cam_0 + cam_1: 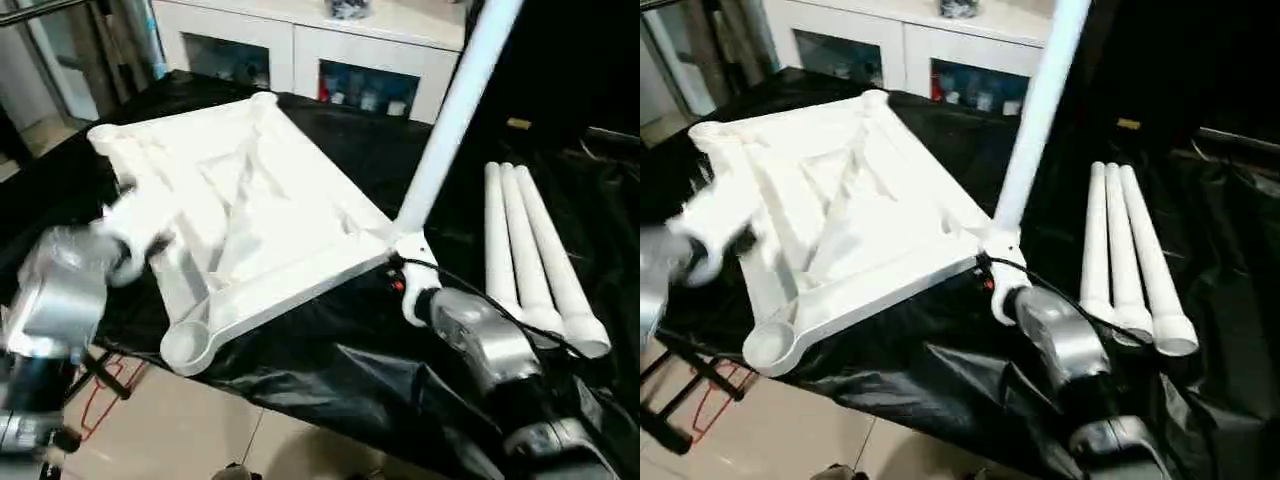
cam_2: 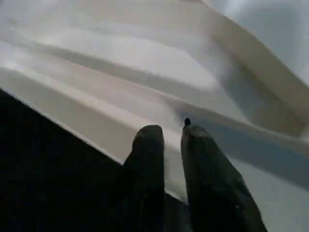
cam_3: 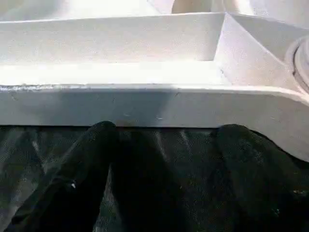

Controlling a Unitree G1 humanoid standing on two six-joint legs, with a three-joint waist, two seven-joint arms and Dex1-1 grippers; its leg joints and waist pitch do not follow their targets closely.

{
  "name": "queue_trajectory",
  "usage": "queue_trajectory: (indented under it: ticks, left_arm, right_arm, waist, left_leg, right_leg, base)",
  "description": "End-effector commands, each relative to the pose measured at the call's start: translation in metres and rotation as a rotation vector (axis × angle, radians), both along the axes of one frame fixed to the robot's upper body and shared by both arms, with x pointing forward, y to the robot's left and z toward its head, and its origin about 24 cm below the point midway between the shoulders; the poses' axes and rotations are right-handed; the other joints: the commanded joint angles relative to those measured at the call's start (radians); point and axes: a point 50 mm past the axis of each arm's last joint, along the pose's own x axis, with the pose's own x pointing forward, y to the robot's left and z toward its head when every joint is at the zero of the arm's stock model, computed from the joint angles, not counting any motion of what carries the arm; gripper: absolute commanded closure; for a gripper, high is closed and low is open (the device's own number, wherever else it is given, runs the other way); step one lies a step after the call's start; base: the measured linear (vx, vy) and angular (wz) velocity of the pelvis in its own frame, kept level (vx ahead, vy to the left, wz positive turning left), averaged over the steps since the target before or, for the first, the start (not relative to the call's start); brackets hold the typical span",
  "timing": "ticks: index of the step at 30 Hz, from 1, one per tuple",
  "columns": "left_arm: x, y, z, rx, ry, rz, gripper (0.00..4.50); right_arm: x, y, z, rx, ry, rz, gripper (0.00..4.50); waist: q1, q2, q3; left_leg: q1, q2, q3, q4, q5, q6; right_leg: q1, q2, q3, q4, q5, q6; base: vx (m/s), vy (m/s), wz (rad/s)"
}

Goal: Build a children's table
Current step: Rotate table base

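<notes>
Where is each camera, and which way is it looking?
Left eye view: on the head, looking down at the upside-down table top, one leg standing in it; silver forearms show.
Right eye view: beside it, same scene, three loose legs.
Left wrist view: along the left end effector, nearly shut, at the ribbed underside.
Right wrist view: along the open right end effector, at the top's edge.

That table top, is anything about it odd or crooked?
Yes. The table top lies upside down, ribs up, skewed on the black cloth, one corner socket overhanging the edge. One leg is fitted; three legs lie loose beside it.
</notes>
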Motion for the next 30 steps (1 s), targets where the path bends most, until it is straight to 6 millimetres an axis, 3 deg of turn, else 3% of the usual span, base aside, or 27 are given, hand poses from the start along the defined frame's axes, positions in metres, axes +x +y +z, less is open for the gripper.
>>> queue_trajectory:
  ticks: [1,7,10,11,16,17,26,28,29,30]
  left_arm:
    - [-0.005,-0.011,-0.007,-0.022,0.053,-0.062,4.04]
    - [-0.015,-0.021,-0.022,-0.053,0.179,-0.147,4.48]
    - [-0.019,-0.025,-0.025,-0.063,0.217,-0.190,4.48]
    - [-0.022,-0.033,-0.028,-0.089,0.253,-0.272,4.50]
    - [-0.028,-0.056,-0.026,-0.173,0.284,-0.445,4.50]
    - [-0.027,-0.075,-0.022,-0.253,0.268,-0.552,4.50]
    - [-0.007,-0.127,-0.013,-0.374,0.197,-0.740,4.50]
    - [0.003,-0.137,-0.013,-0.362,0.155,-0.755,4.50]
    - [0.007,-0.142,-0.013,-0.359,0.138,-0.760,4.50]
    - [0.014,-0.147,-0.013,-0.342,0.102,-0.751,4.50]
  right_arm:
    - [0.005,-0.002,-0.001,-0.008,-0.003,-0.036,1.06]
    - [0.010,0.002,-0.003,0.015,0.008,-0.037,1.57]
    - [0.011,0.004,-0.004,0.011,0.009,-0.036,1.57]
    - [0.013,0.005,-0.005,0.007,0.010,-0.037,1.85]
    - [0.016,0.008,-0.005,0.004,0.005,-0.037,2.28]
    - [0.018,0.009,-0.005,0.005,0.003,-0.035,2.37]
    - [0.021,0.009,-0.005,0.002,-0.003,-0.026,3.04]
    - [0.021,0.007,-0.005,-0.001,-0.006,-0.033,3.30]
    - [0.021,0.006,-0.005,-0.003,-0.007,-0.035,3.36]
    - [0.021,0.004,-0.005,-0.004,-0.009,-0.039,3.46]
  waist:
    - [0.001,0.017,-0.066]
    - [-0.002,0.019,-0.065]
    - [-0.006,0.020,-0.065]
    - [-0.008,0.021,-0.065]
    - [-0.008,0.021,-0.066]
    - [-0.008,0.021,-0.066]
    - [-0.007,0.012,-0.072]
    - [-0.010,0.013,-0.073]
    - [-0.012,0.009,-0.077]
    - [-0.016,0.010,-0.076]
  left_leg:
    - [0.019,0.060,-0.028,-0.075,-0.190,-0.009]
    - [0.018,0.059,-0.033,-0.077,-0.225,-0.017]
    - [0.020,0.058,-0.033,-0.077,-0.233,-0.019]
    - [0.019,0.058,-0.031,-0.076,-0.230,-0.019]
    - [0.022,0.059,-0.032,-0.077,-0.233,-0.024]
    - [0.021,0.059,-0.031,-0.077,-0.228,-0.024]
    - [0.014,0.054,-0.025,-0.068,-0.163,-0.001]
    - [0.011,0.052,-0.025,-0.066,-0.150,0.007]
    - [0.008,0.053,-0.027,-0.065,-0.138,0.008]
    - [0.007,0.050,-0.025,-0.063,-0.134,0.020]
  right_leg:
    - [0.043,-0.096,0.064,-0.073,-0.210,-0.201]
    - [0.044,-0.096,0.063,-0.079,-0.269,-0.182]
    - [0.043,-0.095,0.063,-0.078,-0.271,-0.187]
    - [0.043,-0.093,0.063,-0.078,-0.262,-0.190]
    - [0.043,-0.094,0.063,-0.075,-0.255,-0.200]
    - [0.043,-0.092,0.063,-0.073,-0.237,-0.204]
    - [0.056,-0.092,0.063,-0.069,-0.170,-0.214]
    - [0.058,-0.092,0.062,-0.069,-0.149,-0.217]
    - [0.065,-0.094,0.062,-0.061,-0.125,-0.220]
    - [0.063,-0.090,0.061,-0.067,-0.124,-0.214]
  base:
    - [0.000,0.000,0.00]
    - [0.000,0.000,0.00]
    - [0.000,0.000,0.00]
    - [0.000,0.000,0.00]
    - [0.000,0.000,0.00]
    - [0.000,0.000,0.00]
    - [0.000,0.000,0.00]
    - [0.000,0.000,0.00]
    - [0.000,0.000,0.00]
    - [0.000,0.000,0.00]
